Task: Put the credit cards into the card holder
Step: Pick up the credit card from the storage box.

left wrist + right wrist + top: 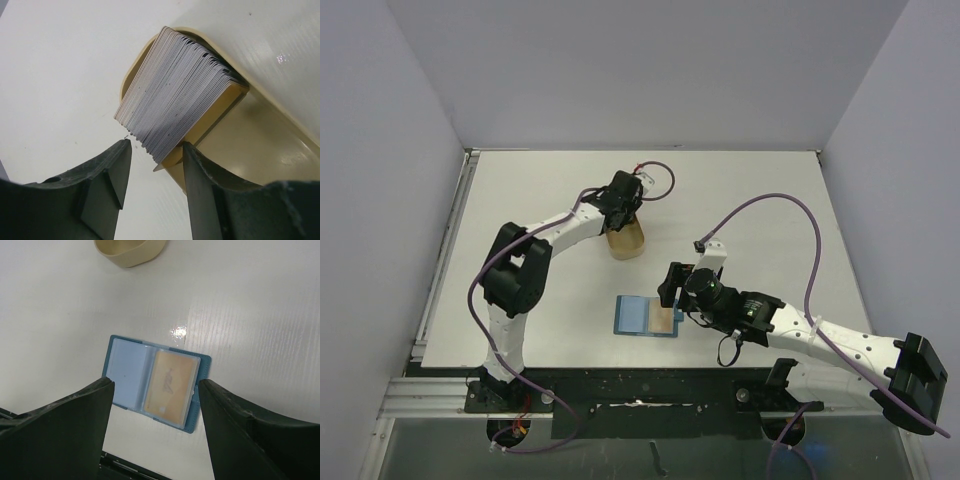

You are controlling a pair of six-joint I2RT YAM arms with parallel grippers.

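Note:
The credit cards (pixel 175 95) stand as a thick grey-white stack on edge in a tan oblong tray (pixel 280 145). My left gripper (pixel 155 147) is open, and the stack's lower corner lies between its fingertips. Its right finger (pixel 200 190) is close against the tan end piece beside the stack. From above, the left gripper (pixel 620 212) sits over the tray (pixel 626 243). The teal card holder (pixel 112 347) lies open on the table, with one tan-orange card (pixel 170 385) in its right clear pocket. My right gripper (pixel 155 382) hovers above it, open wide and holding nothing.
The card holder (pixel 635 316) lies near the table's front edge, just left of the right gripper (pixel 670 290). Purple cables loop over the table behind both arms. Grey walls enclose the table on three sides.

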